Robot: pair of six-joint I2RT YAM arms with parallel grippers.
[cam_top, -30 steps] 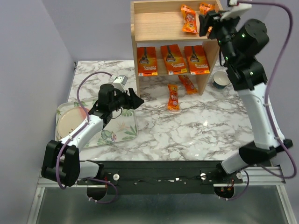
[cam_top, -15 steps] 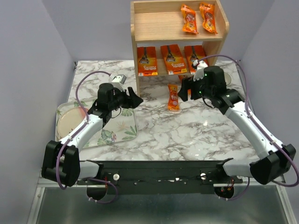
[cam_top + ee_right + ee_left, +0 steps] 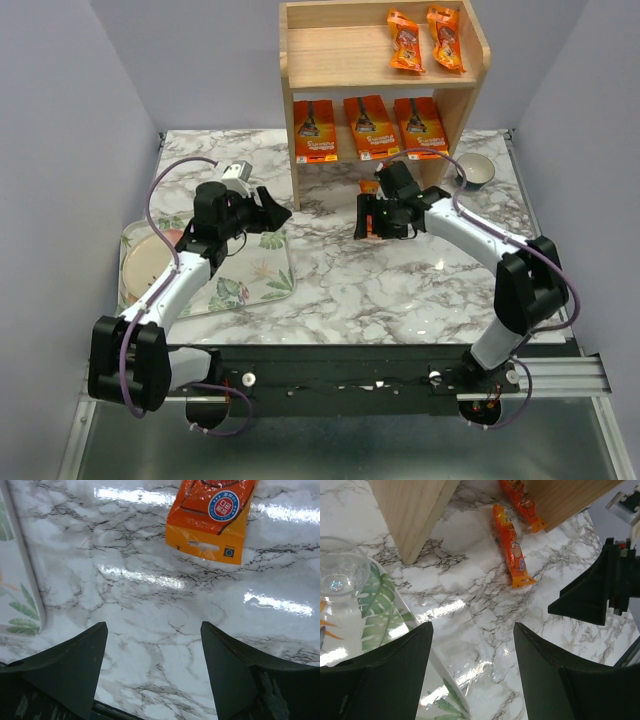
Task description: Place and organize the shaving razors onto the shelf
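Observation:
The wooden shelf (image 3: 340,55) holds two narrow orange razor packs (image 3: 404,42) on its top tier and three wide orange cards (image 3: 371,127) on the lower tier. One narrow pack (image 3: 511,555) lies on the marble in front of the shelf, and another (image 3: 522,502) lies under the lower tier. My right gripper (image 3: 378,228) hangs open low over the near end of the loose pack (image 3: 212,515), with bare marble between its fingers (image 3: 75,650). My left gripper (image 3: 272,208) is open and empty beside the shelf's left panel (image 3: 410,510).
A leaf-print tray (image 3: 255,285) at the left carries a pink plate (image 3: 150,262) and a clear glass bowl (image 3: 337,575). A cup (image 3: 475,172) stands right of the shelf. The tray's edge (image 3: 20,595) lies left of my right gripper.
My right arm has swung down from the shelf's top tier, leaving a second narrow pack there, and now hovers over the loose pack on the table. My left arm shifted slightly left.

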